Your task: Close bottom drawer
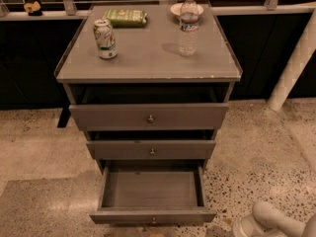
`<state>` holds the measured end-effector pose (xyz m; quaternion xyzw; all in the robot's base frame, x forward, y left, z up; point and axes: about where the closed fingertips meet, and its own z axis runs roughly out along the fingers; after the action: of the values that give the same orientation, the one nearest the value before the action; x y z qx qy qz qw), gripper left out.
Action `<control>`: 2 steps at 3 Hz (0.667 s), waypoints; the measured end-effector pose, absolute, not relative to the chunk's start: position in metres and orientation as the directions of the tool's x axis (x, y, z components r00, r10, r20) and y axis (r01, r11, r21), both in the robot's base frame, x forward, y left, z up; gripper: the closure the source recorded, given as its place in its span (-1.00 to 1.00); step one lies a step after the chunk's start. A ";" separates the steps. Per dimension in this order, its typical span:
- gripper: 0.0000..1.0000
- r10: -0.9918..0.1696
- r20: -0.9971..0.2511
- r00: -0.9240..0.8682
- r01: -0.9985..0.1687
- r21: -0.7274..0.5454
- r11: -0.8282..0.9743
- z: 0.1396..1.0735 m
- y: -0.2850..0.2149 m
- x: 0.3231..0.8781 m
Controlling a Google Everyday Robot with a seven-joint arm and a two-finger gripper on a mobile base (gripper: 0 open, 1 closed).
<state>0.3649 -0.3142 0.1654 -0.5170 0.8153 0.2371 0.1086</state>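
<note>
The bottom drawer (pixel 152 187) of the grey-brown cabinet is pulled far out, and its plain grey box is empty. Its slim front panel (pixel 152 215) with a tiny round knob sits near the bottom edge of the camera view. My gripper (pixel 266 222) shows only as a white rounded arm end at the bottom right corner. It is to the right of the drawer's front corner, apart from it and holding nothing that I can see.
The middle drawer (pixel 151 150) and top drawer (pixel 149 116) stand slightly out. On the cabinet top (pixel 148 58) are a soda can (pixel 105 38), a water bottle (pixel 188 25), a green packet (pixel 126 17) and a small bowl (pixel 175 9). A white post (pixel 295 63) stands at the right on the speckled floor.
</note>
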 end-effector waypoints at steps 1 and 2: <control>-1.00 -0.833 -0.430 -0.348 -0.925 0.301 0.231 0.159 -0.296 0.360; -1.00 -0.866 -0.437 -0.243 -0.950 0.289 0.121 0.163 -0.281 0.350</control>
<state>0.3505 -0.2809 0.1633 -0.6098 0.7444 0.2600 0.0805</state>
